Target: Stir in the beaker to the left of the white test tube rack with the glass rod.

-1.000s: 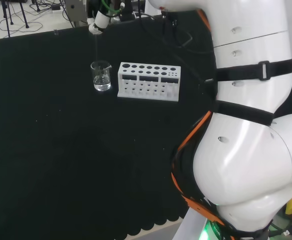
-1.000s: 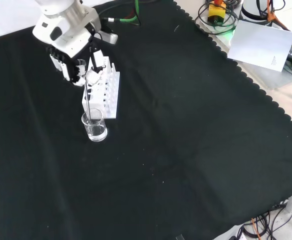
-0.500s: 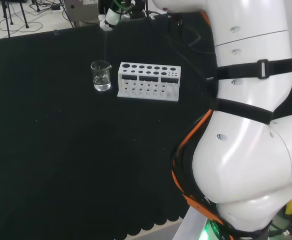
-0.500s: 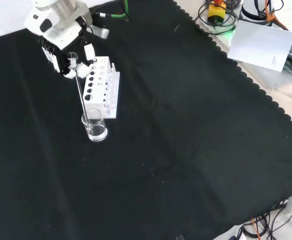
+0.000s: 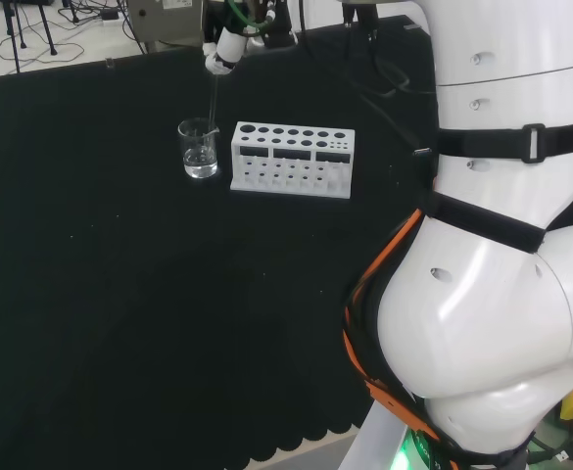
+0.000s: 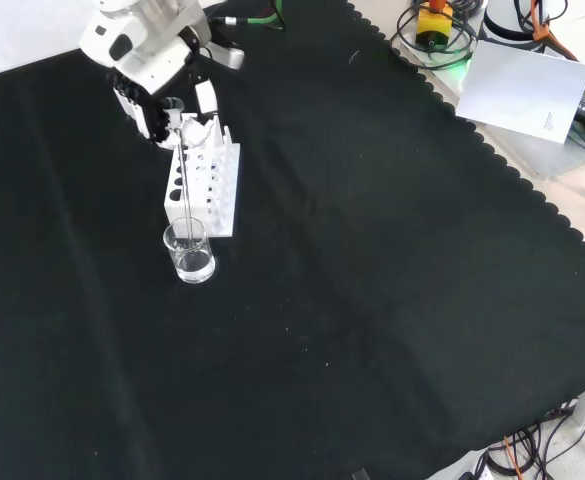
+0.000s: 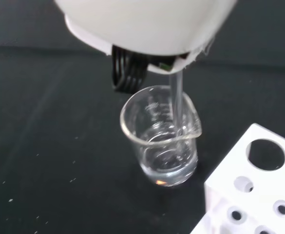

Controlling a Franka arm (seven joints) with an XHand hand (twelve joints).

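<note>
A small clear beaker (image 5: 198, 149) with a little clear liquid stands just left of the white test tube rack (image 5: 292, 159) in the head view. The hand (image 5: 229, 44) hangs above and behind it, fingers curled round the top of a thin glass rod (image 5: 213, 103). The rod slants down into the beaker. In the front view the hand (image 6: 157, 80) is over the rack's (image 6: 204, 180) far end, and the rod (image 6: 186, 185) runs down to the beaker (image 6: 190, 252). The wrist view has the rod (image 7: 178, 102) dipping inside the beaker (image 7: 161, 139), near its wall, beside the rack (image 7: 252, 195).
Black cloth (image 6: 372, 300) covers the bench around the beaker and rack. The arm's big white links (image 5: 492, 245) take up the right of the head view. Cables and a sheet of paper (image 6: 527, 85) lie beyond the cloth's scalloped edge in the front view.
In the head view the hand has swung rightward from over the beaker's left to its right. The rod's top followed, while its lower end stayed in the beaker.
</note>
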